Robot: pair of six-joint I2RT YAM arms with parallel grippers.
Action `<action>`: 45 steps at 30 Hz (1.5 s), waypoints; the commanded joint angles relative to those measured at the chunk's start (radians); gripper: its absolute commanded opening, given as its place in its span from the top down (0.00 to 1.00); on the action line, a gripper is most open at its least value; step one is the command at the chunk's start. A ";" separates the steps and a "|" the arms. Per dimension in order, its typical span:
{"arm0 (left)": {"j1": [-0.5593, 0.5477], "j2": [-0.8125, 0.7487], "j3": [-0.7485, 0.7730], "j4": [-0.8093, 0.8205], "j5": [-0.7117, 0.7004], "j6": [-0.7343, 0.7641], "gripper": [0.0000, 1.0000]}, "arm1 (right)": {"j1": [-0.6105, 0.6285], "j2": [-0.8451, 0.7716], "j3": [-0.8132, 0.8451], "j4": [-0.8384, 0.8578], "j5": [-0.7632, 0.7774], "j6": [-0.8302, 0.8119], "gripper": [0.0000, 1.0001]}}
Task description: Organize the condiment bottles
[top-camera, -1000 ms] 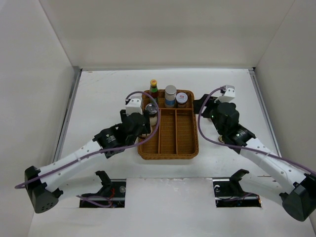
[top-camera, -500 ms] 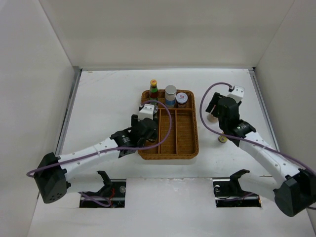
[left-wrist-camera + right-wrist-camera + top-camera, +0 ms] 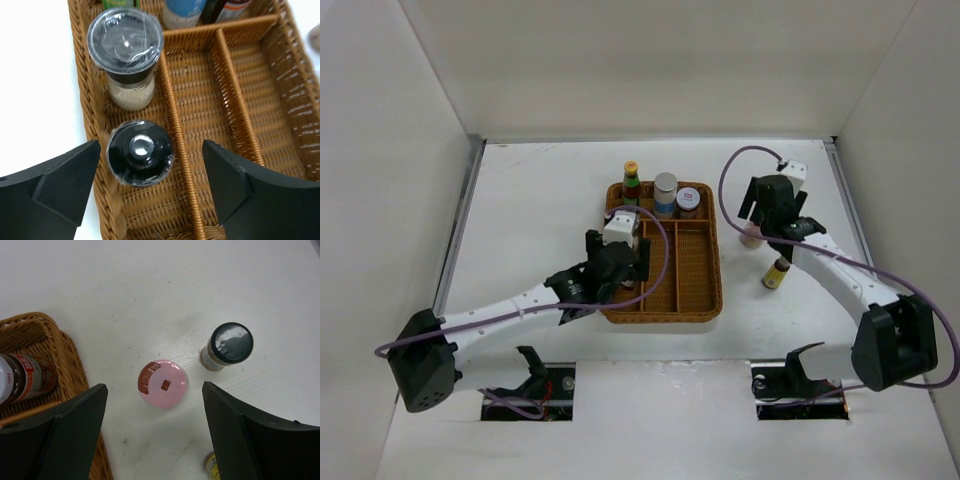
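My left jaws: spread, above black-lidded bottle [image 3: 141,152] standing in tray's [image 3: 235,115] left bay. My right jaws: spread, above pink-capped bottle [image 3: 162,383] on surface [image 3: 200,280] near tray. Risk: closing off-centre topples it, or I clip nearby shaker [image 3: 227,346]

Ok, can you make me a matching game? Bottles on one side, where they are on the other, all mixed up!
Bottles:
1. pink-capped bottle
2. yellow-capped bottle
3. black-topped bottle
4. blue-banded bottle

Places:
a. left lane of the tray, under the open left tool
b. middle of the far row of the tray
c. on the table, under the open right tool
d. far left corner of the tray

Pairs: 1-c, 2-d, 3-a, 4-b.
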 commanded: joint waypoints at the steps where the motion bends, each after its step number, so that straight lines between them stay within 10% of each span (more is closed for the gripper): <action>1: -0.005 -0.065 -0.020 0.091 -0.006 0.011 0.15 | -0.012 0.044 0.051 -0.009 -0.049 -0.015 0.18; 13: -0.018 -0.232 -0.088 0.217 -0.008 0.022 0.13 | -0.032 0.148 0.059 0.003 -0.044 -0.011 0.26; 22: -0.034 -0.267 -0.124 0.270 -0.020 0.029 0.14 | -0.042 0.132 0.067 0.050 -0.014 -0.010 0.58; 45: -0.049 -0.418 -0.184 0.468 -0.063 0.043 0.10 | 0.377 -0.257 0.071 0.053 0.052 0.059 0.59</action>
